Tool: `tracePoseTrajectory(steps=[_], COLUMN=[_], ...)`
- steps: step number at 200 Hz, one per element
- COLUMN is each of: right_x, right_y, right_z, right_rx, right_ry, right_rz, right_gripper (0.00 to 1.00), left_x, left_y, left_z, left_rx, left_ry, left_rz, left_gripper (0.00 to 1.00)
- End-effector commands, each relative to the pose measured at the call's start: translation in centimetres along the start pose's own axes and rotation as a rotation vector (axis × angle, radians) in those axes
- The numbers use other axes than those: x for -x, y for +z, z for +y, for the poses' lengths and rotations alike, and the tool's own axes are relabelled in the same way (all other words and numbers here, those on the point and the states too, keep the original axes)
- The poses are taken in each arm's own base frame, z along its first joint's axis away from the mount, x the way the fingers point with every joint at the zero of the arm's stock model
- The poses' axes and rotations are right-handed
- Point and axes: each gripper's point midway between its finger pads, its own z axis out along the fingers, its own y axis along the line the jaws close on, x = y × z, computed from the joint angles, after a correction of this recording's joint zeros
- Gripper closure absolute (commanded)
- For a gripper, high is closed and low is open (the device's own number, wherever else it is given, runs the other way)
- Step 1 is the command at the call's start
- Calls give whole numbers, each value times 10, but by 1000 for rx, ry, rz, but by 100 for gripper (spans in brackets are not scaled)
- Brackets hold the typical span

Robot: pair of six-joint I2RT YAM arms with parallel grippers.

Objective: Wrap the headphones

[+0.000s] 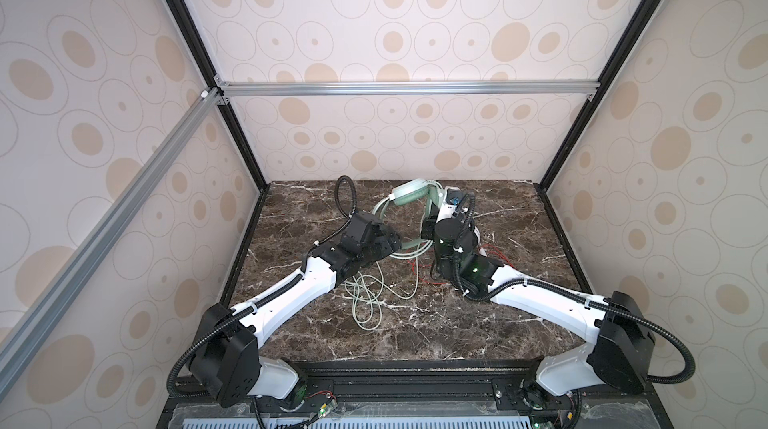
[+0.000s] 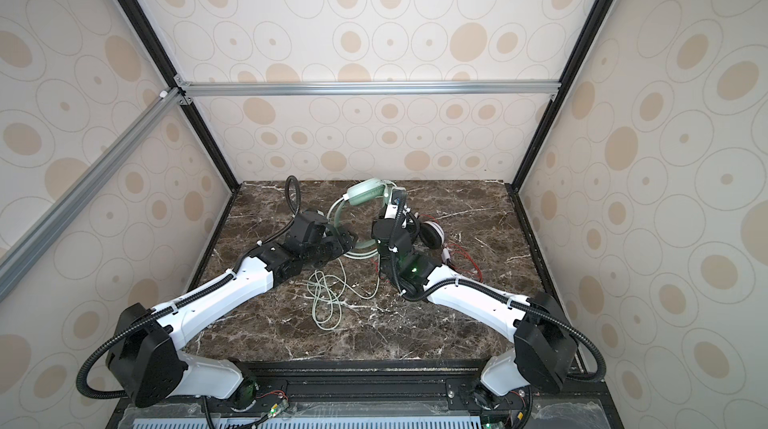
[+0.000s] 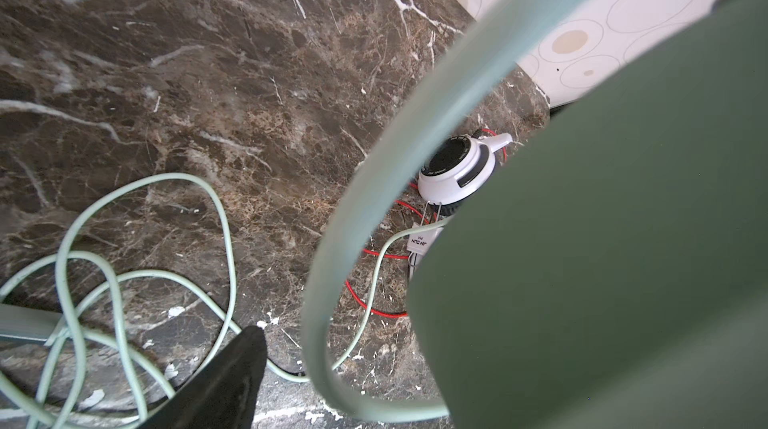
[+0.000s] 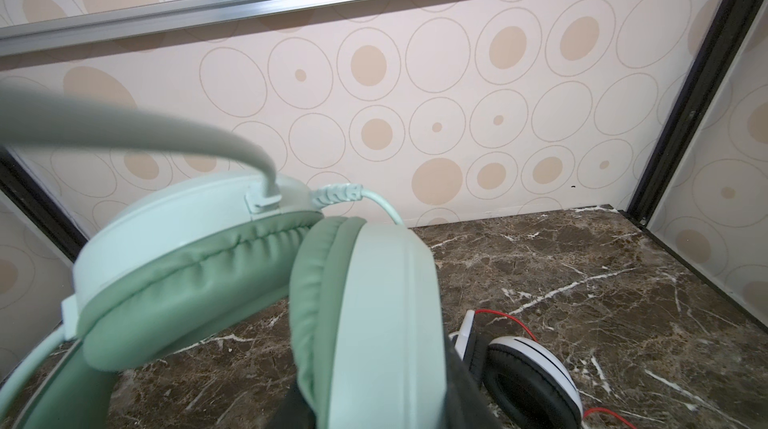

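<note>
The green headphones (image 1: 409,194) sit at about 12 o'clock in both top views, with their ear cups held up above the table. The right gripper (image 4: 386,410) is closed on one ear cup, with a dark finger (image 4: 467,385) on each side of it. The green cable (image 1: 365,294) lies in loose loops at about 7 o'clock from the table's middle.

The left gripper (image 1: 392,245) is just beside the green headband. The left wrist view shows only one of its black fingers, but it is wide open and holds nothing.

The white and black headphones (image 2: 432,233) lie at about 2 o'clock, with a thin red cable (image 2: 467,258) around them. The left wrist view shows a small white tag (image 3: 422,244) on them. Its upside-down letters look like "JIN DUN". The words on the black cap are too small to read.

The table (image 1: 415,335) is dark brown stone with white lines. The walls (image 1: 415,11) are cream with tan spots and rings, and they have silver rails (image 1: 415,87).
</note>
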Motion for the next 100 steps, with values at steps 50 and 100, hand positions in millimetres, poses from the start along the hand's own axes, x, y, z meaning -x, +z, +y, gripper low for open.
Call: tracePoseTrajectory(steps=[50, 100], right_x=[30, 33], right_y=[-9, -13], right_z=[3, 1], right_rx=[-25, -19], right_ry=[67, 78], right_rz=[-98, -106], right_gripper=[95, 95], left_x=[16, 14], left_y=[-23, -19], left_z=[-17, -18], left_rx=[-33, -41], left_ry=[-28, -16], left_rz=[-50, -45], left_gripper=[29, 51])
